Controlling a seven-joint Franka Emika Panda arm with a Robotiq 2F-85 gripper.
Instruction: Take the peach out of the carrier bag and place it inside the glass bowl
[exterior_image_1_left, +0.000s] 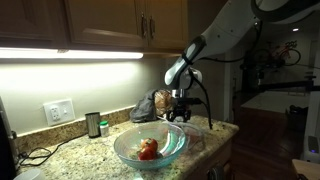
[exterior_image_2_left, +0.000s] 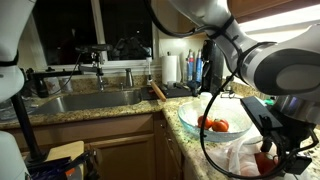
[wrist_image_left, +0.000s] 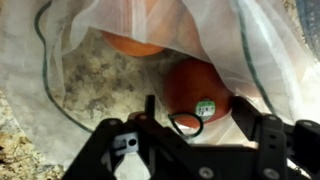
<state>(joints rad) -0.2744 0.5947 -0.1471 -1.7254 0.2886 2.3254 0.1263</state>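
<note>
In the wrist view an orange-red peach (wrist_image_left: 195, 88) with a green sticker lies inside the sheer white carrier bag (wrist_image_left: 110, 25). A second peach (wrist_image_left: 135, 42) lies further in. My gripper (wrist_image_left: 197, 112) is open, with a finger on each side of the stickered peach; the right finger is close to it and the left shows a small gap. In both exterior views the gripper (exterior_image_1_left: 180, 112) (exterior_image_2_left: 275, 152) reaches down into the bag (exterior_image_1_left: 150, 103) (exterior_image_2_left: 238, 158). The glass bowl (exterior_image_1_left: 172, 150) (exterior_image_2_left: 190, 118) stands beside the bag and holds red fruit (exterior_image_1_left: 148, 150) (exterior_image_2_left: 212, 124).
Speckled granite counter (exterior_image_1_left: 85, 150). A small dark jar (exterior_image_1_left: 93, 124) and a wall outlet (exterior_image_1_left: 60, 111) are at the back. A sink (exterior_image_2_left: 90, 100) with faucet, a paper towel roll (exterior_image_2_left: 172, 68) and bottles lie beyond the bowl. The counter edge is close to the bag.
</note>
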